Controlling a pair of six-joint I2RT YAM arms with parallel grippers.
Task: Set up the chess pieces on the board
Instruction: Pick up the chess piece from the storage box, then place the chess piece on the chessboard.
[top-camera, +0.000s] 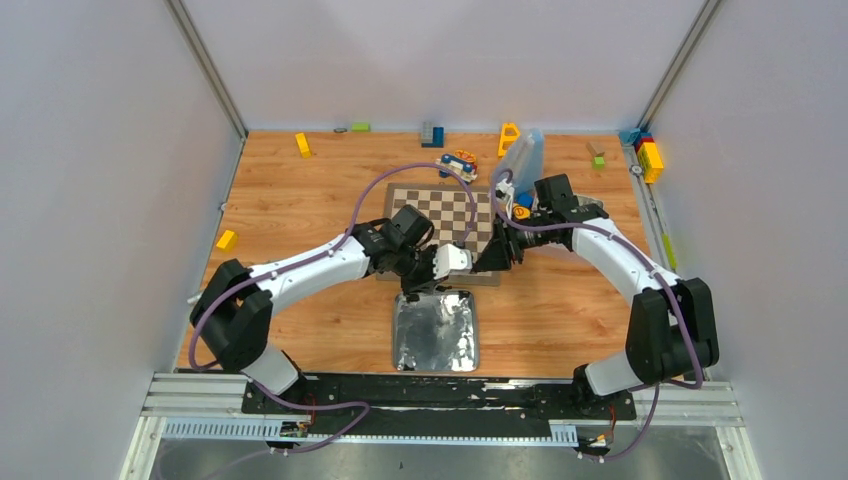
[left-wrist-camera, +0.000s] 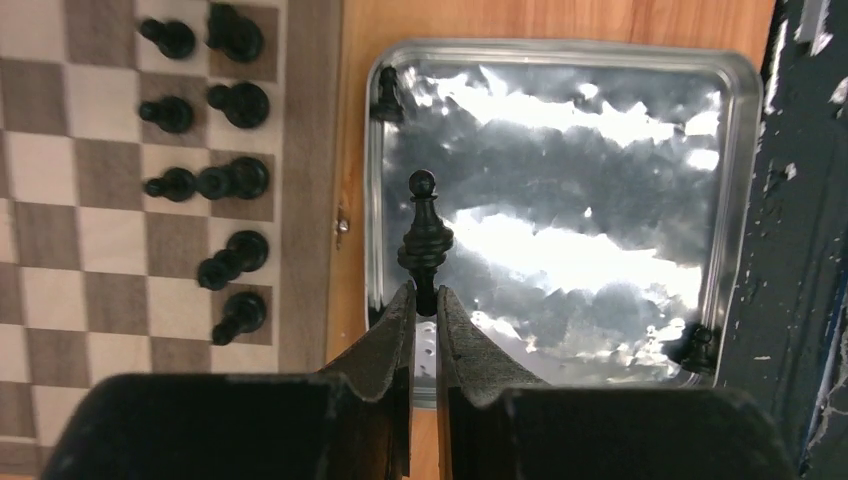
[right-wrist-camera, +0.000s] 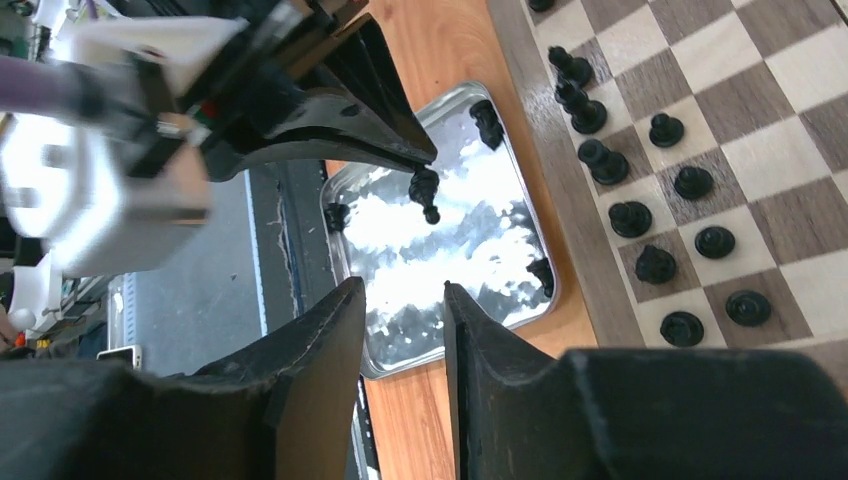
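My left gripper (left-wrist-camera: 426, 297) is shut on the base of a black chess piece (left-wrist-camera: 424, 232), which it holds over the silver tray (left-wrist-camera: 560, 55). The right wrist view shows the same piece (right-wrist-camera: 426, 190) hanging from the left fingers (right-wrist-camera: 395, 150). Three more chess pieces (left-wrist-camera: 388, 95) (left-wrist-camera: 700, 348) lie in the tray's corners. The board (left-wrist-camera: 90, 250) lies just behind the tray, with several chess pieces (left-wrist-camera: 240, 100) standing in the two rows at its near edge. My right gripper (right-wrist-camera: 405, 290) hovers open and empty above the board's near edge.
From above, the tray (top-camera: 437, 335) sits in front of the board (top-camera: 450, 215), and both grippers meet over the board's near edge. Coloured toy blocks (top-camera: 303, 145) (top-camera: 227, 240) (top-camera: 650, 155) and a translucent box (top-camera: 523, 160) lie along the back and sides.
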